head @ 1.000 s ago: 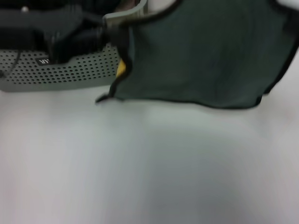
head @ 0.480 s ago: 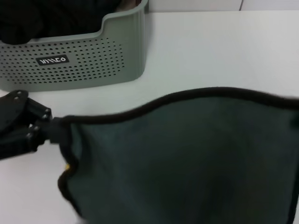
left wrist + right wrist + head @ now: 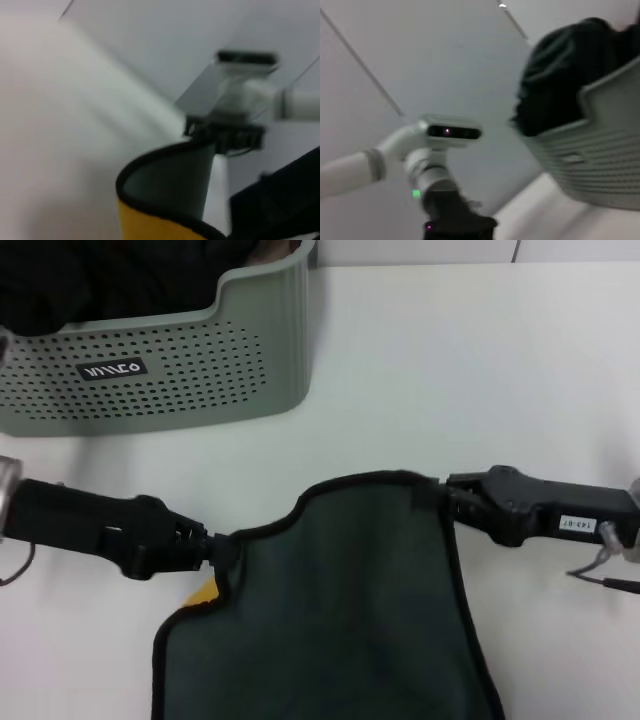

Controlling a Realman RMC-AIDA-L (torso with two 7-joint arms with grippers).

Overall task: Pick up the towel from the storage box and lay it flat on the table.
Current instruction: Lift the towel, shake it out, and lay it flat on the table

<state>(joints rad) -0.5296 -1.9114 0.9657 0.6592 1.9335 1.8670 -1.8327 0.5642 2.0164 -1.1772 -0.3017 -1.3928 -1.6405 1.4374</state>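
The towel (image 3: 330, 620) shows its dark teal face with black edging, and a bit of the yellow face (image 3: 205, 592) at its left edge. It stretches between my two grippers over the white table (image 3: 450, 360) and runs out of the head view at the front. My left gripper (image 3: 212, 548) is shut on its left corner. My right gripper (image 3: 447, 502) is shut on its right corner. The storage box (image 3: 160, 380) stands at the back left, apart from the towel. The left wrist view shows the towel's curled corner (image 3: 170, 175), yellow underneath, with the right gripper (image 3: 222, 136) beyond it.
A black fabric bundle (image 3: 90, 280) fills the storage box; it also shows in the right wrist view (image 3: 560, 75) above the box wall (image 3: 600, 150). My left arm (image 3: 435, 165) shows there too. Bare tabletop lies right of the box.
The towel was held up by the box, then swung down and forward. Both grippers are now lower and closer together, with the towel's top edge nearer the table's front.
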